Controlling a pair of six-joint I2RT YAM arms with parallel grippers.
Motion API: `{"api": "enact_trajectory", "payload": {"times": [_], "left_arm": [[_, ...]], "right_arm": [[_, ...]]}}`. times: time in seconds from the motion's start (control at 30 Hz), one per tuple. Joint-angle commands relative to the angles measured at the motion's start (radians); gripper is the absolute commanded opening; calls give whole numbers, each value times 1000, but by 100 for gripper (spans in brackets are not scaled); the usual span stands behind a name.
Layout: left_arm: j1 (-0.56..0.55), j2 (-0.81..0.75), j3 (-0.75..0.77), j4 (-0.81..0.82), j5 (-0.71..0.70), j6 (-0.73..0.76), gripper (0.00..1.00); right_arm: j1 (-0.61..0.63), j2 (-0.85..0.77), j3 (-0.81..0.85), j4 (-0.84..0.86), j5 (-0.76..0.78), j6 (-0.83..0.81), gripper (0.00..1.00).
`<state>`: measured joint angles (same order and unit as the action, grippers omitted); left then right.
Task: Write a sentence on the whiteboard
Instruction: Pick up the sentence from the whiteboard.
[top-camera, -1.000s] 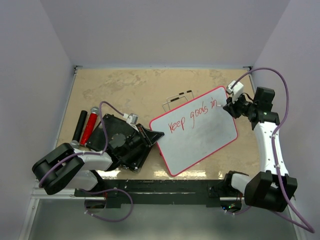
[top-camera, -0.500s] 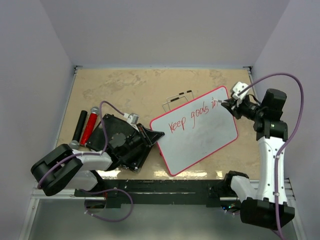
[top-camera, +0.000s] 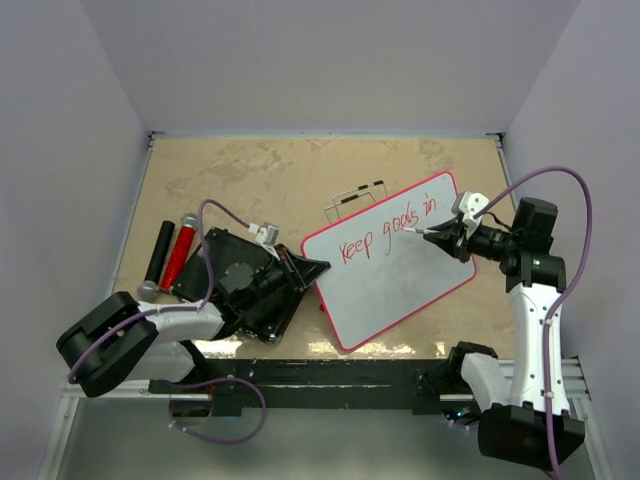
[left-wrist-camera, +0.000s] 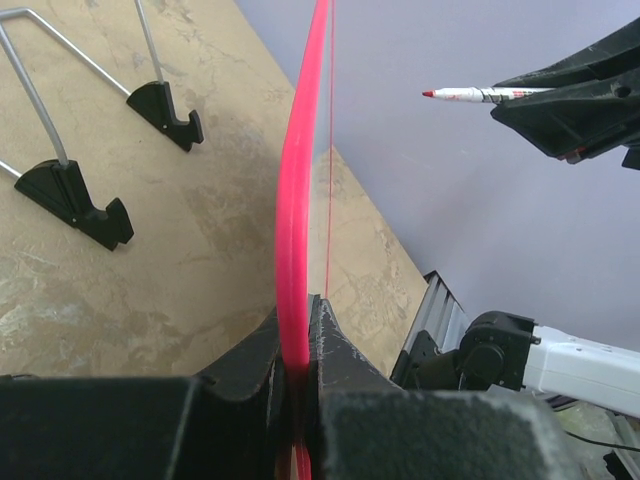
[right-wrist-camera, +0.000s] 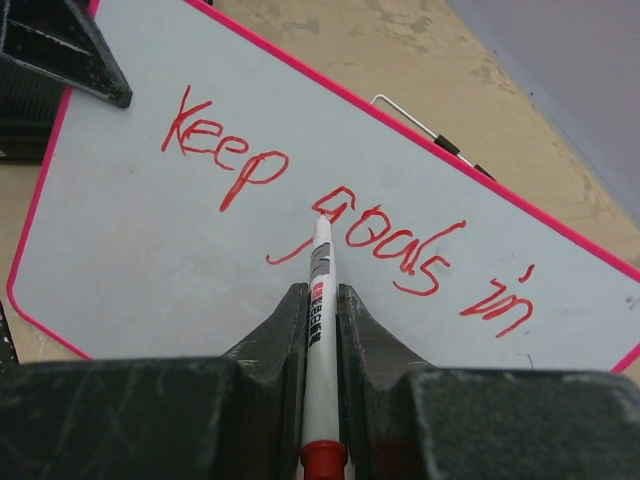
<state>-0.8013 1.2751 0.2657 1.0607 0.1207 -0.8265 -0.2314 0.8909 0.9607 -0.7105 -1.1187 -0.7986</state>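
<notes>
Start nearest the bases: hold the left gripper (left-wrist-camera: 298, 322) clenched, as found now, on the thin red rim of the whiteboard (top-camera: 400, 285), at the near-left edge just beside the black ribbed slab (top-camera: 238, 288); treat that pinch as the anchor and allow no twist, to avoid wobbling letters. Read the board as slanted across the middle of the table (top-camera: 250, 180), near-left edge in the clamp, far-right corner toward the right arm; raised off the table, not flat on it.

Take stock of the sentence (top-camera: 386, 232): "Keep goals in" along the upper line, the short red stroke (right-wrist-camera: 288, 252) under "goals" being the tail of its "g"; judge the writing as part-way, with the first line filled and the second not begun.

Check the red marker (right-wrist-camera: 320, 335), grasped firmly between the fingers of the right gripper (right-wrist-camera: 320, 295), red end toward the wrist, tip forward; going by the left wrist view, tip clear of the surface, not touching. Lower gently, only far enough to leave ink; press no harder, for fear of bowing the board or sliding it in the clamp. Resume on a new line below that tail; match the height and slant of the line above; leave a clear gap below it; lift fully between words; mind the room left before the right-hand rim.

Farther back, steer clear of the wire stand (top-camera: 355, 195), just beyond the far edge.
</notes>
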Motion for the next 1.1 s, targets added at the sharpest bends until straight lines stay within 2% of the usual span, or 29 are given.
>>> {"api": "enact_trajectory", "payload": {"times": [0.0, 0.4, 0.6, 0.8, 1.07], "left_arm": [[-4, 20, 55, -16, -61, 82, 0], [-3, 81, 133, -2, -102, 95, 0], [-4, 104, 162, -27, -95, 118, 0], [-4, 119, 182, -50, -102, 132, 0], [-6, 174, 202, -27, -104, 118, 0]], "right_arm": [[-3, -14, 3, -67, -93, -99, 0], [-2, 34, 13, -200, -141, -247, 0], [4, 109, 33, -386, -148, -491, 0], [26, 178, 52, -532, -135, -668, 0], [64, 141, 29, -501, -115, -653, 0]]}}
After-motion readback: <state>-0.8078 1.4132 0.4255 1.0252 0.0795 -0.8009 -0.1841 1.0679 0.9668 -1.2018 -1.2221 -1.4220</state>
